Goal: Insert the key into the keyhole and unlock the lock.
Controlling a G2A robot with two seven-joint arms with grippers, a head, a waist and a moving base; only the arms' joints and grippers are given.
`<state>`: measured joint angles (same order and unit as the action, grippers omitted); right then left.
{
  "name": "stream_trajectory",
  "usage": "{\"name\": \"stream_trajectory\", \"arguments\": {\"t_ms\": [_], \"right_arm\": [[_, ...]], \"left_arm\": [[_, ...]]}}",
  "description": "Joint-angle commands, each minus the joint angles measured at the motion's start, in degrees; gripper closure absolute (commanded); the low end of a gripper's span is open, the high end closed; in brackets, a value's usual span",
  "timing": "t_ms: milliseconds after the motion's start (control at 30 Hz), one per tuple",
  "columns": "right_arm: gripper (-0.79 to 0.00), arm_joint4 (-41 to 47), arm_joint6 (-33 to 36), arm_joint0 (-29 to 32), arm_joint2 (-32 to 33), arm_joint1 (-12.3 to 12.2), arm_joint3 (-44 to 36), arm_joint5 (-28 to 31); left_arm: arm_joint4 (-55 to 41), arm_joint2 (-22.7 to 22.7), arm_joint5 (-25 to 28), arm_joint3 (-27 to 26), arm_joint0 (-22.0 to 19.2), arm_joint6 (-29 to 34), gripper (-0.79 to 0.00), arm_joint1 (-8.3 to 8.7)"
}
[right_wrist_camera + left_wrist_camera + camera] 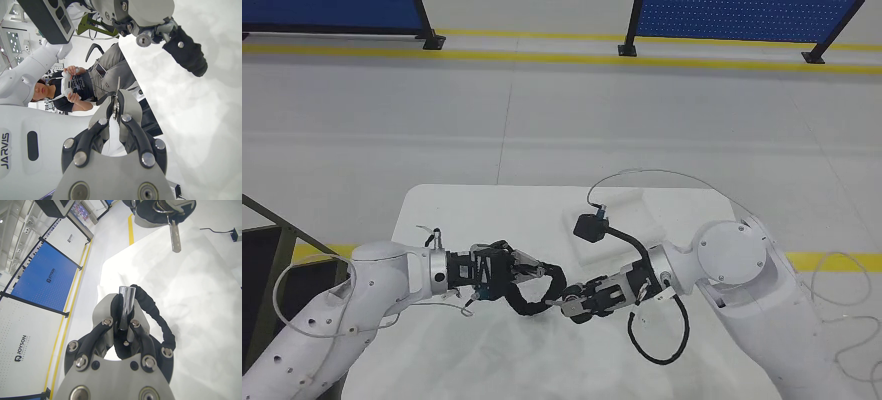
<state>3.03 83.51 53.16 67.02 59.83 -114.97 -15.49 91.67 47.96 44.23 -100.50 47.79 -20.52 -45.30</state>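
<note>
We are holding the polished chrome cylinder lock [127, 298] in our left gripper [123, 311], whose jaws are clamping narrowly round the barrel; its black fabric-sleeved cable loop [160, 321] is curving off to one side and back under the gripper. Our right gripper [115, 103] is pinching the head and ring of the flat silver metal key [174, 237], jaws drawn in tight on it, with the blade sticking out past the fingertips. Both are hanging above the white rounded table [462, 215], near each other but apart; the key tip is not touching the lock. In the right wrist view the round keyhole face [143, 40] is pointing towards the key; the blade is sitting off the slot's line. We are judging this as the alignment step, before insertion; nothing is unlocked yet. The next move is calling for bringing the blade onto the barrel's axis, turning its flat to match the slot, then pushing straight in; a skewed approach is likely to glance off the chrome rim, so the left arm is needing to brace the barrel.
</note>
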Motion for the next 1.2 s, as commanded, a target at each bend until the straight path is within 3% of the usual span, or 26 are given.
{"name": "stream_trajectory", "arguments": {"t_ms": [0, 533, 767, 1167], "right_arm": [[0.0, -0.7, -0.4, -0.44, -0.7, -0.04, -0.11, -0.74], [0.0, -2.67, -2.45, -0.75, -1.75, -0.2, 0.12, -1.24], [0.0, -3.99, -4.02, 0.67, -1.55, -0.76, -2.51, -2.41], [0.0, -10.93, -4.8, 0.71, -3.22, -1.67, -7.62, -7.3]], "left_arm": [[0.21, -0.62, 0.69, 0.13, -0.3, -0.03, 0.0, -0.32], [0.01, -1.44, 0.93, 0.77, -0.82, -0.77, 0.0, -1.03], [0.94, -0.63, -1.44, 1.56, 1.1, -0.45, 0.0, -1.16], [6.06, -1.77, 0.98, 5.22, -0.28, -13.04, 0.0, -1.96]]}}
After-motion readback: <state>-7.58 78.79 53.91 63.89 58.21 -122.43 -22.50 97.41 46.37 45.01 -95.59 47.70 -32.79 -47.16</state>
